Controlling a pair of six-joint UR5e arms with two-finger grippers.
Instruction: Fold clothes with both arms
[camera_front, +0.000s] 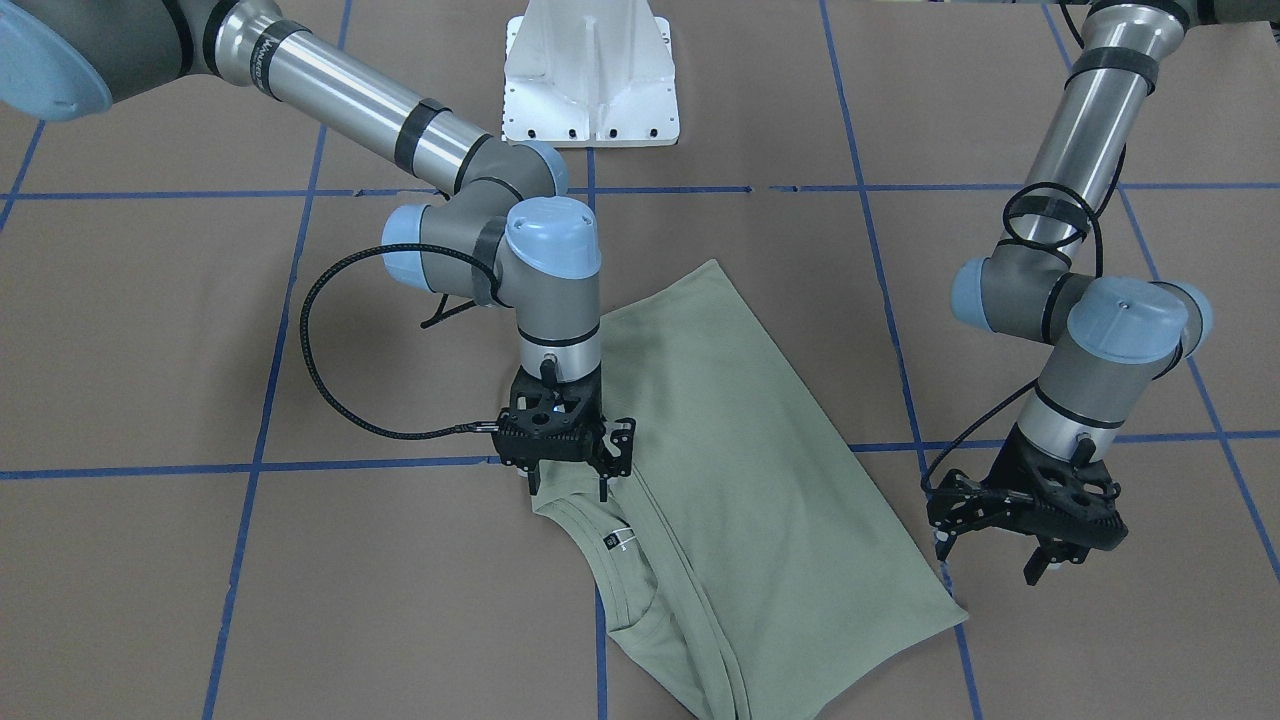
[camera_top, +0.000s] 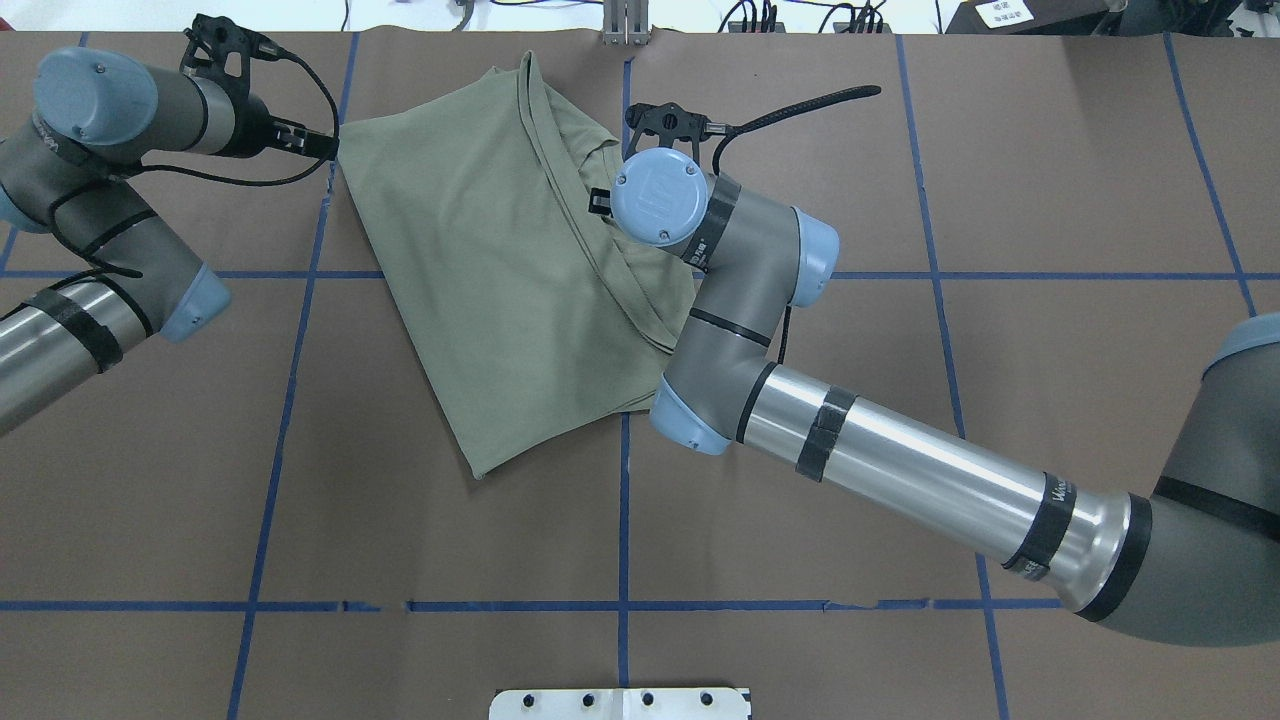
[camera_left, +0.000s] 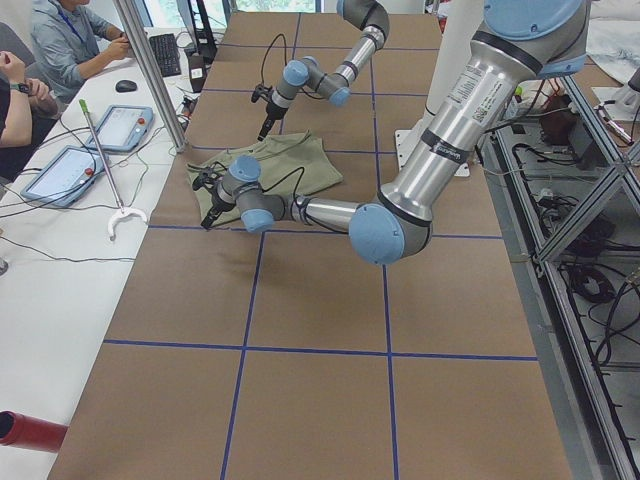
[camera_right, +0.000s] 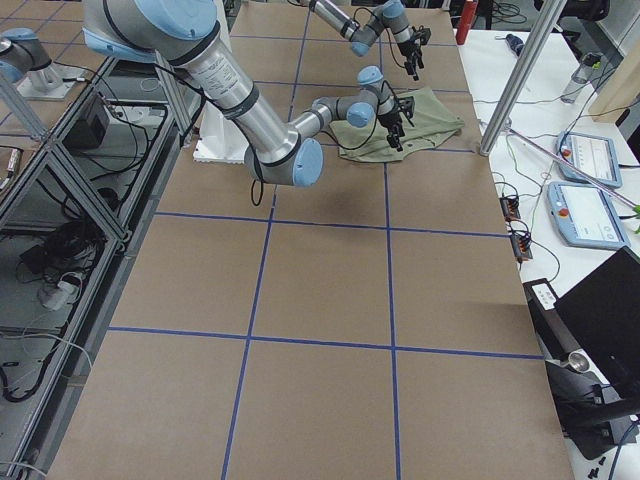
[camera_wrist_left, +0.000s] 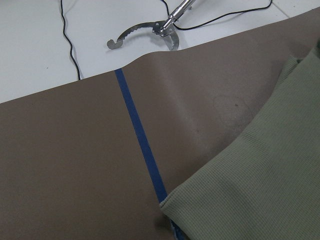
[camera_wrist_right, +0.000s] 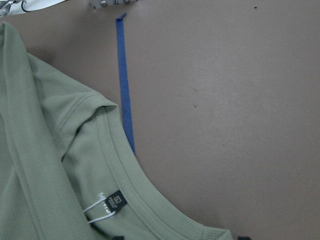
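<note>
The sage-green shirt (camera_front: 740, 450) lies folded lengthwise and askew on the brown table, its neckline toward the operators' side. It also shows in the overhead view (camera_top: 480, 270). My right gripper (camera_front: 568, 488) hangs open and empty just above the collar, by the black neck label (camera_front: 612, 540). The right wrist view shows the collar and label (camera_wrist_right: 116, 201) with bare table beside them. My left gripper (camera_front: 990, 558) is open and empty, low over bare table just off the shirt's corner (camera_front: 955, 610). The left wrist view shows that shirt edge (camera_wrist_left: 250, 190) on a blue tape line.
The white pedestal base (camera_front: 590, 80) stands at the robot's side of the table. Blue tape lines (camera_front: 250, 467) grid the brown surface. The shirt lies near the table's far edge (camera_top: 800, 33). A metal reacher tool (camera_wrist_left: 150, 32) and operators' tablets (camera_left: 125, 125) lie on the white side table.
</note>
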